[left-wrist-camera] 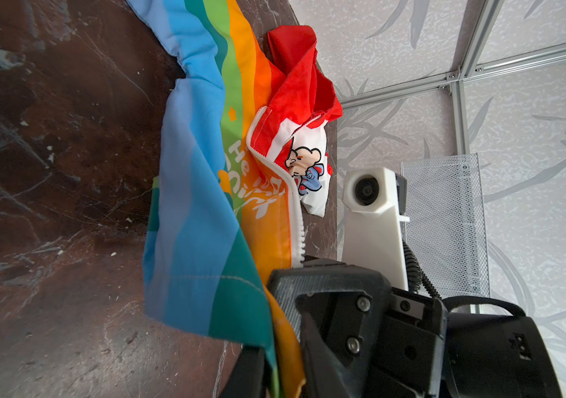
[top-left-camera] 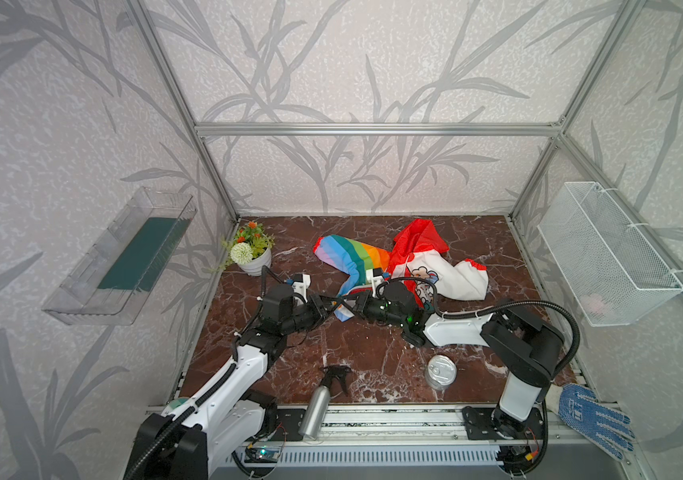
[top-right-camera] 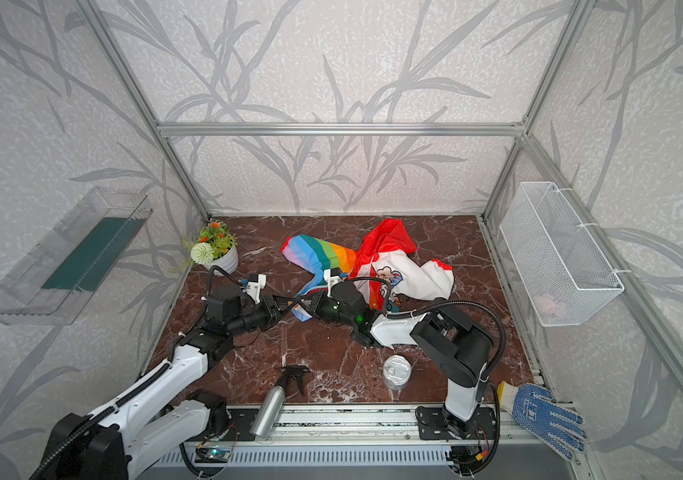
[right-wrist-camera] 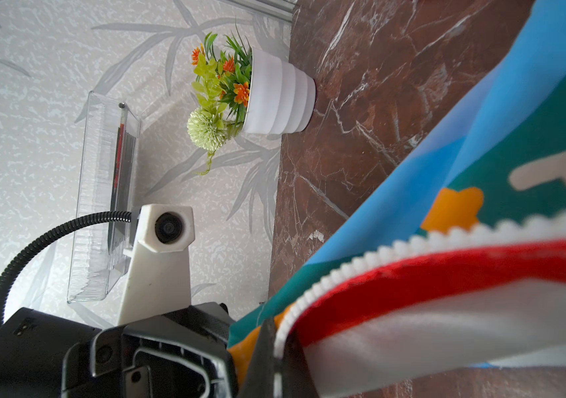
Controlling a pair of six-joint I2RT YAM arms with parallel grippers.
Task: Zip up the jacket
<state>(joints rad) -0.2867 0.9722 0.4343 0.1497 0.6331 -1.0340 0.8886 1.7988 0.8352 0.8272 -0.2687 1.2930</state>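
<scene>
In both top views the one thin rainbow-striped fabric jacket (top-left-camera: 356,257) (top-right-camera: 323,253) lies crumpled on the brown marbled surface (top-left-camera: 373,353), soft, light, probably slippery. In the left wrist view the right jaws clamp its single white zipper (left-wrist-camera: 294,206), the sensible hold. In the right wrist view the left jaws meet the fabric's edge; whether clamped I cannot tell.

Leaf-patterned grey walls (top-left-camera: 352,62) enclose the red-brown marble tabletop (top-left-camera: 373,353); an aluminium frame (top-left-camera: 373,129) rises from its corners; clear shelf (top-left-camera: 124,266) to its left, wire basket (top-left-camera: 605,253) to its right.
</scene>
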